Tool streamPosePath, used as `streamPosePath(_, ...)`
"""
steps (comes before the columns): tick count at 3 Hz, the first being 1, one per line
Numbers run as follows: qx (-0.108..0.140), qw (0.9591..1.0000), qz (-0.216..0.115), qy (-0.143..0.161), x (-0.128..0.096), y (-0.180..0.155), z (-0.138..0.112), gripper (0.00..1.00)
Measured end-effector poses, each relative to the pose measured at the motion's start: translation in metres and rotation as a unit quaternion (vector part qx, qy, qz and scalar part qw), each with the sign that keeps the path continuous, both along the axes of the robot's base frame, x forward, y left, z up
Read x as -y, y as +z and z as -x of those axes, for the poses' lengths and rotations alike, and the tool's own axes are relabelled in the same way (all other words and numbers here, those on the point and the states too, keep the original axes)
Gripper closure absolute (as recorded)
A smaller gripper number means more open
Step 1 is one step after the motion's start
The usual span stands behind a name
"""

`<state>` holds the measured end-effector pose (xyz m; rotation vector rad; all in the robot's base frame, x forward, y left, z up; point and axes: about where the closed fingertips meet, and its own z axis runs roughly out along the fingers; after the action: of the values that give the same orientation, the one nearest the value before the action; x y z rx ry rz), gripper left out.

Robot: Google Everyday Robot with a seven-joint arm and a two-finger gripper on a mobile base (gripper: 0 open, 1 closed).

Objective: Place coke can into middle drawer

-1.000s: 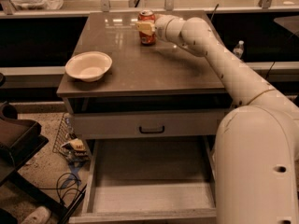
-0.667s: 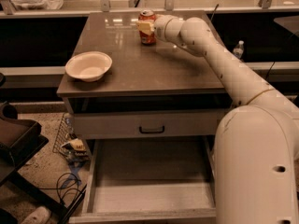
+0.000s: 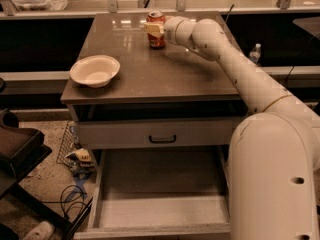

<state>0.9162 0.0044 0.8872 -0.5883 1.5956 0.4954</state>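
Clasping the upright coke can [image 3: 157,40], the end effector [image 3: 153,29] reaches across the table [image 3: 165,76].

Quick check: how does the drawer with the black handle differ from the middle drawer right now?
The upper drawer is shut, showing only its grey front and black handle; the middle drawer is pulled out, bare pale floor exposed. The upper drawer sits back in the cabinet; the middle drawer juts toward the camera. Both are grey. The gripper is at the coke can on the far side of the table.
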Motion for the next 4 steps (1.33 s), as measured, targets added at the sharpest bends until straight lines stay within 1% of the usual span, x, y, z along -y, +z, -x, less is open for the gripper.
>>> streamPosePath(1, 0.001, 1.0000, 0.006, -0.004, 0.003, 0.005, -0.004, 1.00)
streamPosePath(2, 0.011, 0.9994, 0.016, -0.027, 0.020, 0.025, -0.007, 1.00)
streamPosePath(3, 0.017, 0.9974, 0.020, -0.066, 0.061, 0.056, 0.005, 1.00)
streamPosePath(4, 0.022, 0.9931, 0.023, -0.113, 0.114, 0.087, 0.031, 1.00)
